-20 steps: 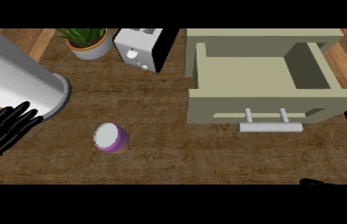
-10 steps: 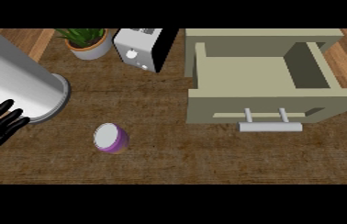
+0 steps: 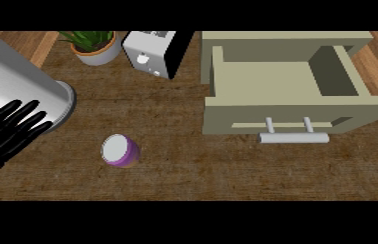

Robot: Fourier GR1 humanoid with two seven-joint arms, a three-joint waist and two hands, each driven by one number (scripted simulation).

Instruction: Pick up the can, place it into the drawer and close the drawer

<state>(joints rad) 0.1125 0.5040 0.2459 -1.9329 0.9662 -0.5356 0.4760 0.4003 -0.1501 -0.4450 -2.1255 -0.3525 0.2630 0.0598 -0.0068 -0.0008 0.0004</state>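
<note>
A small purple can (image 3: 120, 151) with a pale lid stands on the wooden counter (image 3: 192, 168), left of centre. To its upper right a beige drawer (image 3: 284, 90) is pulled open, its inside bare, with a light bar handle (image 3: 294, 137) on the front. My left hand (image 3: 18, 128) shows at the left edge, open with fingers straight and spread, to the left of the can and apart from it. The right hand is out of view.
A large shiny metal cylinder (image 3: 29, 90) stands at the left, just behind my left hand. A white toaster (image 3: 155, 52) and a potted plant (image 3: 94, 45) sit at the back.
The left hand drew back toward the left edge, then came back to about where it was. A dark tip at the lower right edge, seen first, is gone.
</note>
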